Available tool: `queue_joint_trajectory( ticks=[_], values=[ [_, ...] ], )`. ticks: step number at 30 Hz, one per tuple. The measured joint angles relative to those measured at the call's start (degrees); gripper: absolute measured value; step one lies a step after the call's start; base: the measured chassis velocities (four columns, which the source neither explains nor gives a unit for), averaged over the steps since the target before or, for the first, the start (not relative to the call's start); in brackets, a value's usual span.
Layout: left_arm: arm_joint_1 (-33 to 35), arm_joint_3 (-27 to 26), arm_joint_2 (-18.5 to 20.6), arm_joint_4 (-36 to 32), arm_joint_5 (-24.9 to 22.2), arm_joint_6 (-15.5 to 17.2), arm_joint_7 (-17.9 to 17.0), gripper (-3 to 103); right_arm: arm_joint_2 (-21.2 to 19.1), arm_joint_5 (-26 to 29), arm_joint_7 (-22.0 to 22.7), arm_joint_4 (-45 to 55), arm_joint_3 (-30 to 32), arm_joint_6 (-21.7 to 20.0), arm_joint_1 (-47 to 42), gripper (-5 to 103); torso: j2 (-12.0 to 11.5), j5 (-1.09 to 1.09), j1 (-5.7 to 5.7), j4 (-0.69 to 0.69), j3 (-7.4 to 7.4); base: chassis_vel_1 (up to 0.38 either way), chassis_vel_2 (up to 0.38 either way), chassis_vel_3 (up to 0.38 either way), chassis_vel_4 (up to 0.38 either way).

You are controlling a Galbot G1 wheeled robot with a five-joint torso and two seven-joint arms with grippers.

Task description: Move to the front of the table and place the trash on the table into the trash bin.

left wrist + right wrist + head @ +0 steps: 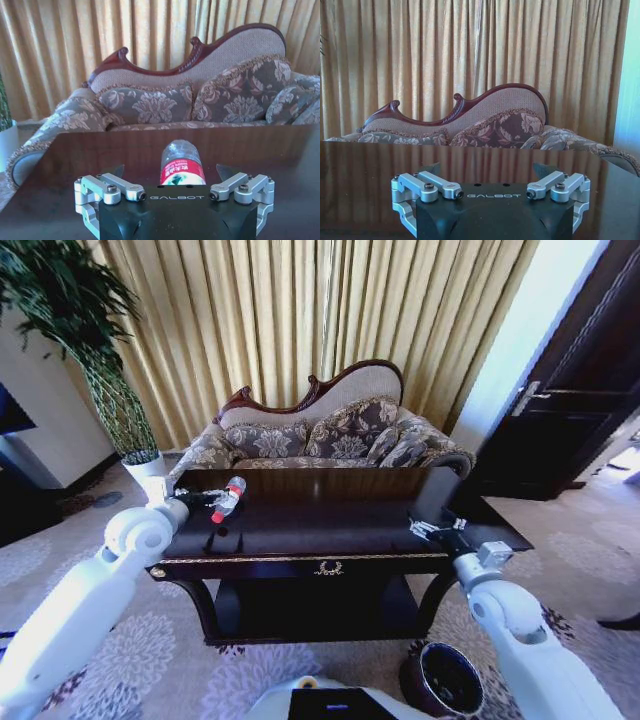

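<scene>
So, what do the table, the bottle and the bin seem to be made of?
Table: dark wood with a glossy finish, since it mirrors the curtain; gold trim along its edge. Bottle: clear plastic, see-through, with a red label. Bin: dark reddish-brown outside, black inside; material unclear.

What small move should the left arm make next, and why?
Probably lower the left end effector to the plastic bottle. The bottle lies on the table below its spread fingers, apparently ungripped. The trash bin waits on the floor; the right end effector hovers idle.

The bottle's cap end — hidden behind the left tool body in the left wrist view only.
</scene>
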Motion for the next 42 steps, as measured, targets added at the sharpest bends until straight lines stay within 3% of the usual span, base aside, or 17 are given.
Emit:
queue_joint_trajectory(
  ticks=[42],
  values=[
    [1.76, 0.48, -3.91, 5.53, 0.69, -0.4, 2.44, 100, -1.13, 0.13, -0.04, -0.1, 0.13, 2.67, 0.47, 100, 0.0, 0.0, -0.01, 0.01, -0.01, 0.0, 0.0, 0.0, 0.0]
  ],
)
